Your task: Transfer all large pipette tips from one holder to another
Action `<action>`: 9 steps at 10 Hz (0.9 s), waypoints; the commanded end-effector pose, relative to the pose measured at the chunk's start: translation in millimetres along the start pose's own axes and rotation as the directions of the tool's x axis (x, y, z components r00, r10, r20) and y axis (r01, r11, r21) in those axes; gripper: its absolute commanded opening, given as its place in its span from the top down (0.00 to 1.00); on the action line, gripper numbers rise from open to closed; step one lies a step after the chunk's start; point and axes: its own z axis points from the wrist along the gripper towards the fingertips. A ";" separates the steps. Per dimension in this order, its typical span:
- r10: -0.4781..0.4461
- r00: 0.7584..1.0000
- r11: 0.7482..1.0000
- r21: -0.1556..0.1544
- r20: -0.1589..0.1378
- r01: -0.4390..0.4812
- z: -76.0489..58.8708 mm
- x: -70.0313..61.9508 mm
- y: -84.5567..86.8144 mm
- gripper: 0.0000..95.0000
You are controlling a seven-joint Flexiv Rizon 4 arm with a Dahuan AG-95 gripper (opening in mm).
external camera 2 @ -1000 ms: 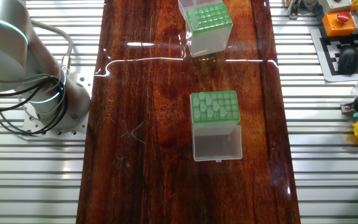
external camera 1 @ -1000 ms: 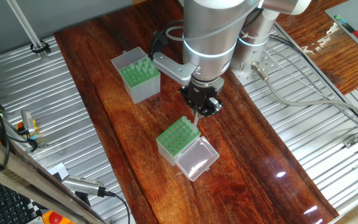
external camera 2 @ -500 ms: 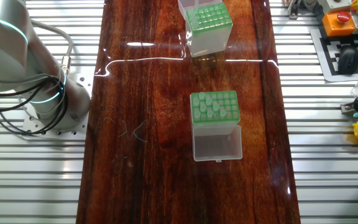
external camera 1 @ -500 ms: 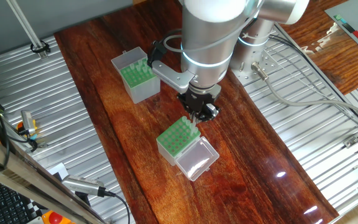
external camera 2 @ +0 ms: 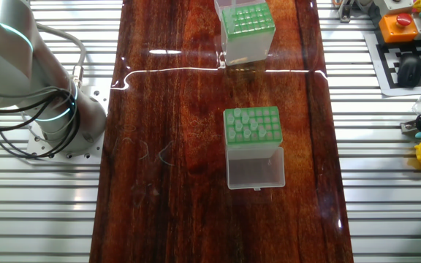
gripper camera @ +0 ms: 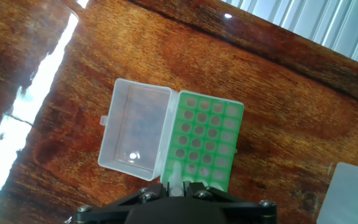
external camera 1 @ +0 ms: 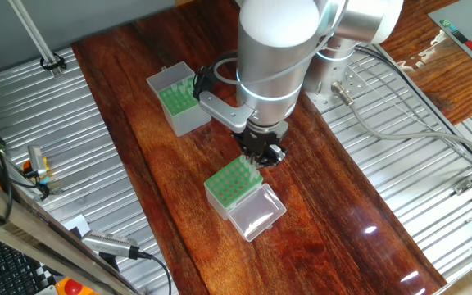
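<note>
Seen from the first fixed camera, left to right: far left on the dark wooden bench [external camera 1: 179,213], the taller grey-sided holder [external camera 1: 179,101] with green hole-dotted top, upright, well apart from the rest. Next, nearer the camera, the shorter green-topped box [external camera 1: 229,185], its clear lid [external camera 1: 257,215] hinged open and lying flat on the right side. Directly above that box's right edge, the gripper [external camera 1: 258,157], hanging from the silver arm [external camera 1: 274,49], clenched on a pale pipette tip [external camera 1: 257,167] pointing down at the green plate.

From the other fixed camera: arm base [external camera 2: 57,109] at far left on the ribbed metal; centre, taller holder [external camera 2: 251,125] with several pale tips seated in its left columns, clear lid [external camera 2: 255,167] open toward the camera; beyond it, shorter box [external camera 2: 245,32] at the bench's far edge. Gripper itself not visible here.

Hand view: open lid [gripper camera: 135,134] on the left, green plate [gripper camera: 204,145] to its right, grasped tip [gripper camera: 174,178] just over the plate's near edge, between dark gripper parts [gripper camera: 176,186] at the bottom; pale corner of the other holder [gripper camera: 353,186] at far right.
</note>
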 end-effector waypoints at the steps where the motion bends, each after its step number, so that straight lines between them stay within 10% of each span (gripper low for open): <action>1: 0.003 1.000 1.000 0.002 -0.001 -0.003 1.5 -1.1 0.3 1.00; 3: 0.006 1.000 1.000 -0.001 0.002 -0.006 1.4 -1.2 0.3 0.60; 7: -0.001 1.000 1.000 -0.006 0.016 0.001 -4.3 -1.4 -1.2 0.60; 8: -0.023 0.999 1.000 -0.015 0.027 0.023 -11.0 0.9 -5.0 0.80; 9: -0.037 0.999 0.999 -0.035 0.038 0.038 -11.0 0.9 -5.0 0.80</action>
